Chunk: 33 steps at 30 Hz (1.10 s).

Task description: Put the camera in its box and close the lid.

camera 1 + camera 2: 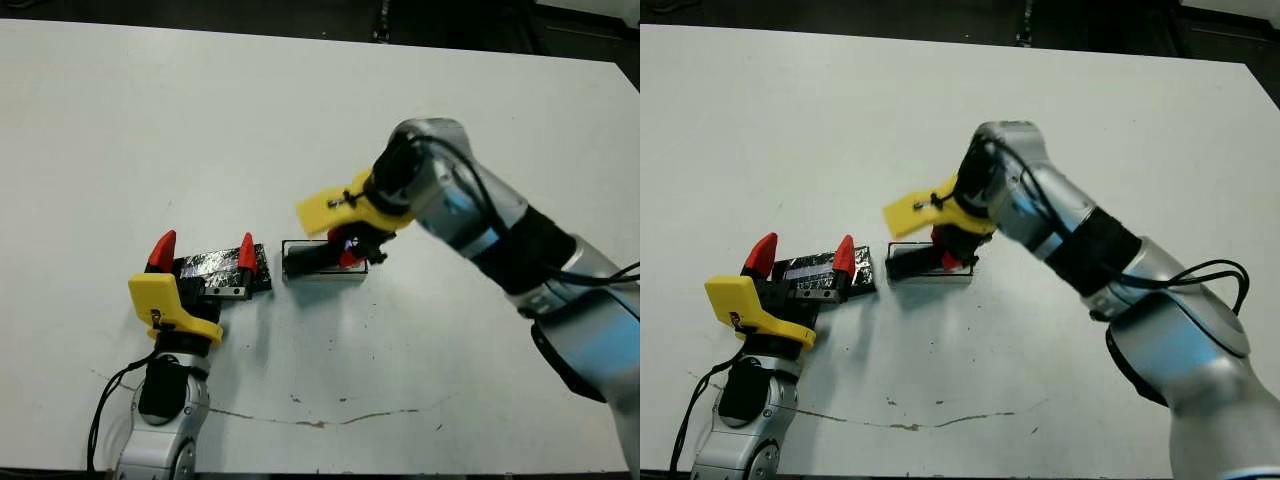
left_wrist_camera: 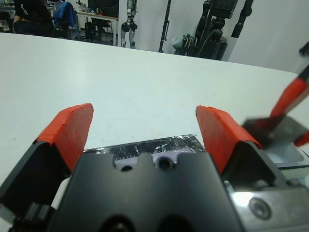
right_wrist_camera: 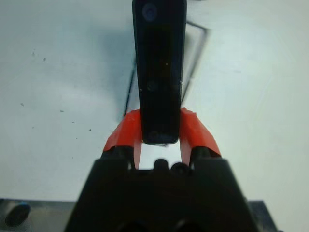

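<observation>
The camera [image 1: 308, 258] is a flat black bar, and my right gripper [image 1: 350, 252] is shut on one end of it. It hangs slightly tilted just over the box [image 1: 330, 277], a small black-rimmed tray at the table's middle. In the right wrist view the camera [image 3: 159, 72] runs straight out from between the red fingers [image 3: 120, 137], with the box [image 3: 195, 53] beneath it. The speckled black lid [image 1: 260, 275] lies flat just left of the box. My left gripper [image 1: 204, 251] is open, its fingers straddling the lid [image 2: 145, 145] without closing on it.
A thin brown scratch [image 1: 320, 422] crosses the table near its front edge. A black cable [image 1: 105, 410] hangs beside my left arm. Past the table's far edge stand dark lab equipment [image 2: 212, 29] and a seated person [image 2: 29, 17].
</observation>
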Motion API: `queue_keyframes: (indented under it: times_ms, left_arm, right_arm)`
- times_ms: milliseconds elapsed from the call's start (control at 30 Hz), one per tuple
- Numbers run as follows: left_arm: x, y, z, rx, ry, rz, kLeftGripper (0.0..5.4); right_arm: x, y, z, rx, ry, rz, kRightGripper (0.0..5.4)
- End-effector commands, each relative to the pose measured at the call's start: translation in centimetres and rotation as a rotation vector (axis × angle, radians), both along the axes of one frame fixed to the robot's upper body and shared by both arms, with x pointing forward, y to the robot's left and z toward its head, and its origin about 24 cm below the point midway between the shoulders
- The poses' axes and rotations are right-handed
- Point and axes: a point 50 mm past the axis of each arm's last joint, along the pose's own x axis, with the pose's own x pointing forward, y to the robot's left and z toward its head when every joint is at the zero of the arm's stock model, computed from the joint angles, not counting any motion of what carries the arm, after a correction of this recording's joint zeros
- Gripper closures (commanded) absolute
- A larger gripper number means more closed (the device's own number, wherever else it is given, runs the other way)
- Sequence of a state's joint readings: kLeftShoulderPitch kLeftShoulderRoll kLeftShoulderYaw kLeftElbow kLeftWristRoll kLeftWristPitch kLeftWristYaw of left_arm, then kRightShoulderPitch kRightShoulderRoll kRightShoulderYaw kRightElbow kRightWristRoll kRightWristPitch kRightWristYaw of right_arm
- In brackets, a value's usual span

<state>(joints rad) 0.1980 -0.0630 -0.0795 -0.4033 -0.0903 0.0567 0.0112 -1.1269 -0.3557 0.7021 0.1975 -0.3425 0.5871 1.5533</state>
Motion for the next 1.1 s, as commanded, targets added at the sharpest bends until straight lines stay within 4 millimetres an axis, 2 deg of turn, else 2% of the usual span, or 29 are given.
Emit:
queue_keyframes:
  times_ms: [33, 367, 767, 1100]
  left_arm:
    - [-0.2, 0.1, -0.5, -0.003, 0.025, 0.008, 0.00]
    - [-0.2, 0.1, -0.5, 0.002, 0.030, 0.008, 0.00]
    - [-0.2, 0.1, -0.4, 0.004, 0.022, 0.002, 0.00]
    - [-0.1, 0.1, -0.4, 0.011, 0.019, -0.004, 0.00]
  right_arm:
    - [0.3, -0.9, 0.4, 0.039, 0.020, -0.064, 3.74]
    - [0.2, -2.1, 0.1, 0.123, 0.102, -0.105, 3.74]
    - [0.1, -2.4, -1.9, 0.131, 0.100, -0.155, 3.74]
    - [0.5, -2.2, -2.6, 0.159, 0.051, -0.183, 3.74]
